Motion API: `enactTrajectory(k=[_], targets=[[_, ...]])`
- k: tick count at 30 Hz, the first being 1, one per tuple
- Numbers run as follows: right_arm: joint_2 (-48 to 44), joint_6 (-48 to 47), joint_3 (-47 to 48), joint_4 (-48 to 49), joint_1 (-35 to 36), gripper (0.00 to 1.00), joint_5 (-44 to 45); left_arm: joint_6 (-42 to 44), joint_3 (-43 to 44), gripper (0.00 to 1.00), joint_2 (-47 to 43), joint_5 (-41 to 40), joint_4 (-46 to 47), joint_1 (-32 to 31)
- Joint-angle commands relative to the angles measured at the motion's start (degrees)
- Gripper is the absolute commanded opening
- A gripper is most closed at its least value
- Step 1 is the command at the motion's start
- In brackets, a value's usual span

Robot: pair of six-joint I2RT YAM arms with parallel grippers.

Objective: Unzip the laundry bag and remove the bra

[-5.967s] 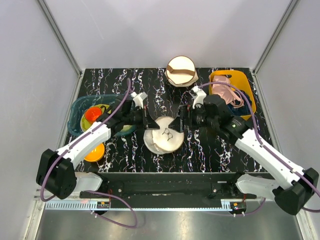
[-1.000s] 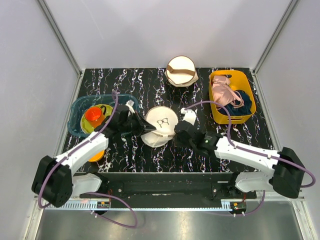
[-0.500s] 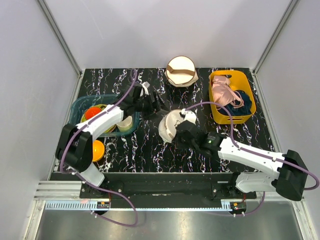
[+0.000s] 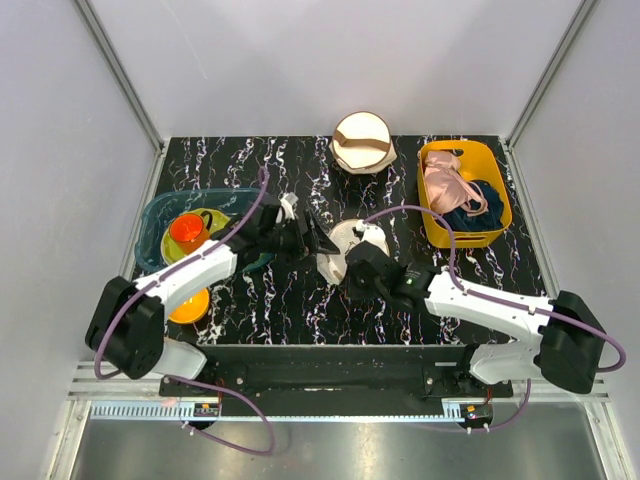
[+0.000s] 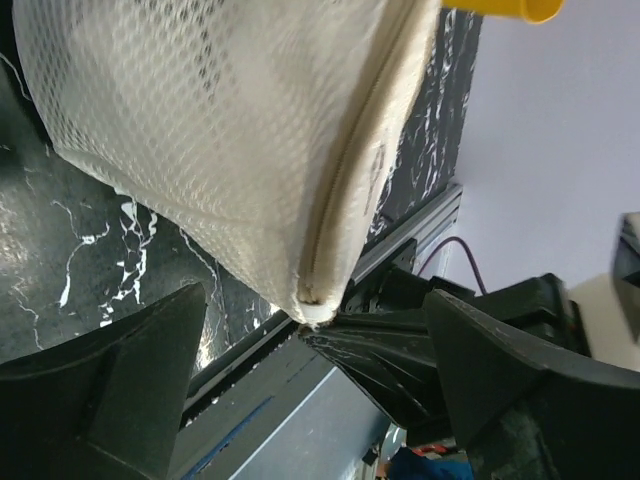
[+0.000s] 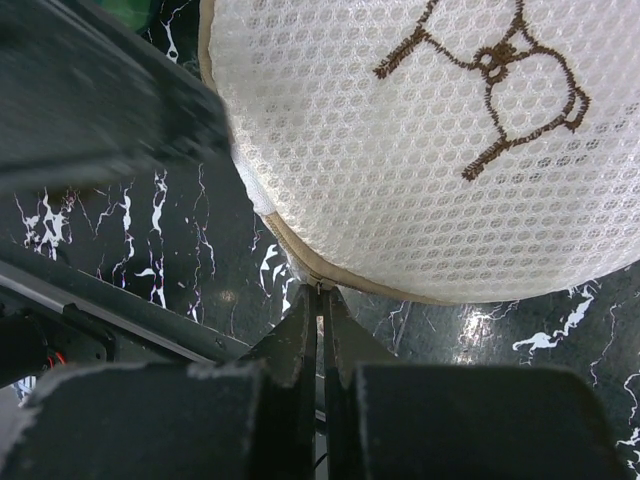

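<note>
Now that the left gripper (image 4: 318, 238) has let go of the laundry bag (image 4: 352, 238), which it was pinching at the left rim a second ago, its jaws stand wide and empty just beside the pouch. Only the right gripper (image 6: 322, 330) has a grip, its fingers pressed tight together on the lower end of the cream seam. The bag no longer lies flat with its drawn face up. It is tipped up on edge near the middle of the black marbled table (image 4: 300, 300), hanging from that one pinch. The left wrist view shows the zipper (image 5: 345, 200) running closed along the seam down to the right gripper's hold, so the unzipping looks not yet begun. The freed left hand seems placed to take a new hold, perhaps at the slider. Whether the right fingers have the zipper pull or only the fabric end is not clear from these angles. The bra itself shows nowhere, and I judge it to be inside the shut mesh. No brand, label or readable writing appears anywhere. The only mark is the dark bra-shaped outline (image 6: 490, 70) stitched on the bag's domed face. The brown-banded cream bag (image 4: 362, 142) and the yellow bin (image 4: 432, 152) of garments sit well apart at the back.
</note>
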Motion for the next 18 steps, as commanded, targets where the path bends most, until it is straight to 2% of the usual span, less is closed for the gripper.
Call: enactTrajectory(k=[1, 4, 5, 6, 7, 8, 9, 11, 18], targets=[[0.29, -0.54, 2.73, 1.81, 0.21, 0.00, -0.64, -2.74, 0.41, 0.94, 2.07, 2.04, 6.30, -1.99], [-0.32, -0.37, 2.65, 1.81, 0.29, 0.00, -0.29, -2.47, 1.64, 0.88, 3.66, 1.51, 6.30, -2.79], [-0.50, -0.28, 2.47, 1.73, 0.29, 0.00, -0.38, -2.38, 1.91, 0.83, 4.79, 1.34, 6.30, -2.87], [-0.76, -0.28, 2.21, 1.72, 0.21, 0.00, -0.38, -2.38, 2.00, 0.64, 5.33, 1.16, 6.30, -2.87], [-1.29, -0.19, 2.03, 1.55, 0.12, 0.00, -0.55, -2.38, 2.61, 0.52, 5.77, 1.16, 6.30, -2.87], [-1.55, -0.28, 1.51, 1.20, 0.20, 0.00, -0.73, -2.12, 3.05, 0.35, 6.21, 1.07, 5.52, -2.87], [-1.90, -0.19, 1.15, 0.85, 0.12, 0.00, -0.73, -1.68, 3.49, 0.03, 6.30, 0.55, 4.81, -2.79], [-3.57, 0.16, -1.12, 0.06, -0.14, 0.00, -0.99, -0.20, 5.60, 0.00, 6.47, -0.42, 1.05, -2.61], [-15.51, 2.62, -10.44, -4.25, -3.39, 0.00, -0.47, 2.01, 6.48, 0.00, 2.35, -2.18, -1.70, 0.63]])
